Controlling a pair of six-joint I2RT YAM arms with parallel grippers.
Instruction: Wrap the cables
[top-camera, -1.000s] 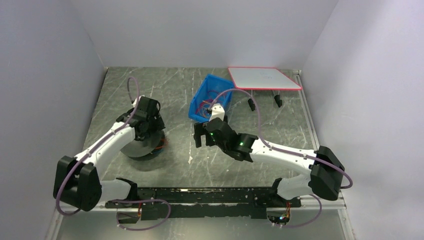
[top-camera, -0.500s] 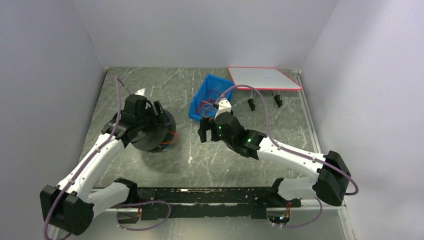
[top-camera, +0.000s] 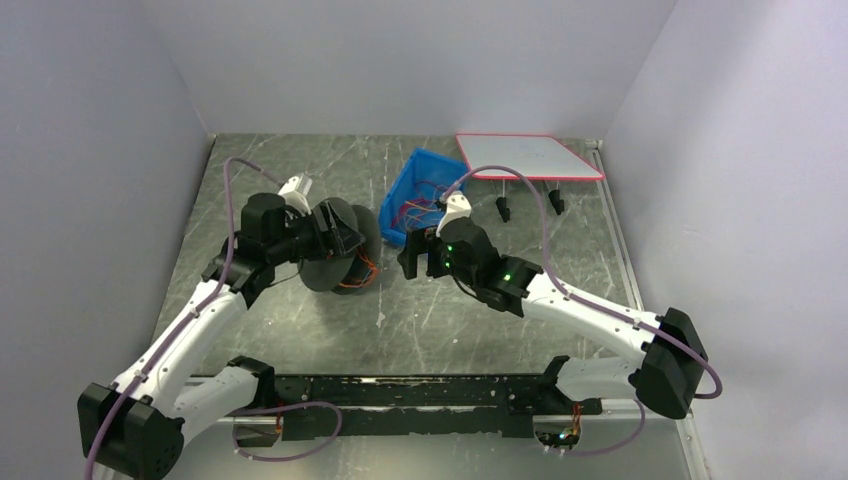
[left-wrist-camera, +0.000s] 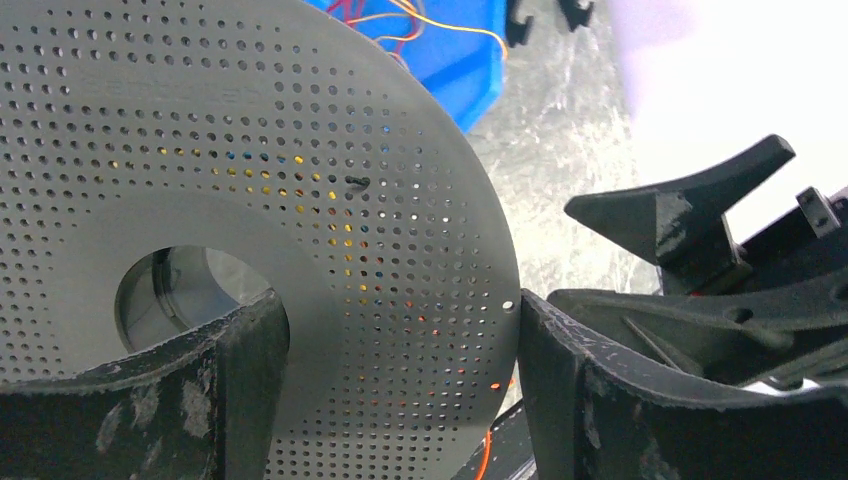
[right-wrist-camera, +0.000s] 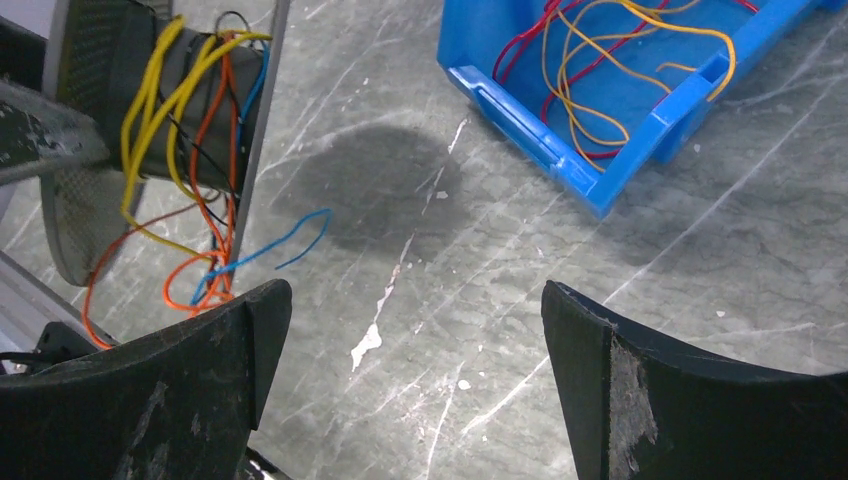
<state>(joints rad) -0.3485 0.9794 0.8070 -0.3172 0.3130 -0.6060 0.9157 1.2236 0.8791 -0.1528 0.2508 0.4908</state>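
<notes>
My left gripper (top-camera: 335, 236) is shut on the dark grey perforated spool (top-camera: 338, 264) and holds it tilted on edge at the table's middle left. In the left wrist view its gripper (left-wrist-camera: 400, 350) has one finger at the spool's (left-wrist-camera: 250, 150) hub hole and one at the rim. Yellow, orange, red and blue cables (right-wrist-camera: 190, 100) are wound loosely on the spool's core (right-wrist-camera: 90, 120), with ends hanging down. More red, orange and yellow cables (right-wrist-camera: 600, 60) lie in the blue bin (right-wrist-camera: 560, 130). My right gripper (top-camera: 415, 262) is open and empty above bare table between spool and bin, jaws wide in its wrist view (right-wrist-camera: 415, 350).
The blue bin (top-camera: 398, 196) stands tilted at the back middle, its cables (top-camera: 418, 206) visible inside. A white board with a red edge (top-camera: 525, 155) stands on short black legs at the back right. Grey walls close the table on three sides.
My left arm has carried the spool to the right, toward the bin, and tipped it onto its edge. My right gripper has moved slightly back and right, still open.
</notes>
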